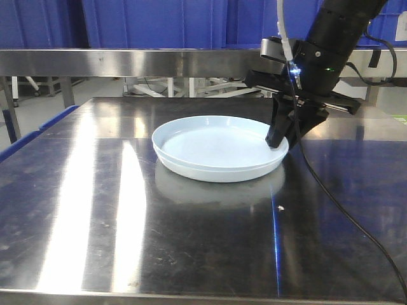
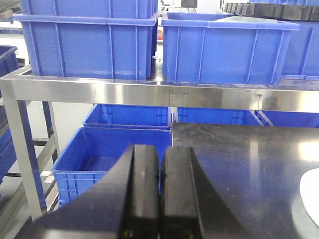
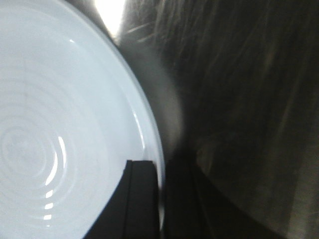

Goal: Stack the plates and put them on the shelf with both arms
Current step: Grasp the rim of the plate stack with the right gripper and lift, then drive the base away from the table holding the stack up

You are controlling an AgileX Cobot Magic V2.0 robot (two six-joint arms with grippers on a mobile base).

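On the middle of the dark steel bench (image 1: 95, 210) the plates (image 1: 216, 149) sit nested as one low stack, pale bluish-white, with their reflection on the metal just below them. At the stack's right edge the right end effector (image 1: 280, 141) comes down at a slant from its black arm. It is clenched on the rim, and the right wrist view shows one finger inside the dish and the other outside, with the rim pinched between them. A black cable (image 1: 337, 210) trails from that arm across the bench toward the near right corner. Behind the bench runs the shelf (image 1: 127, 62), whose brushed steel front rail carries blue bins (image 2: 84, 45); more bins stand on a lower tier. The left end effector (image 2: 160, 199) hangs off the bench's left side facing the shelf, its fingers pressed together on nothing.
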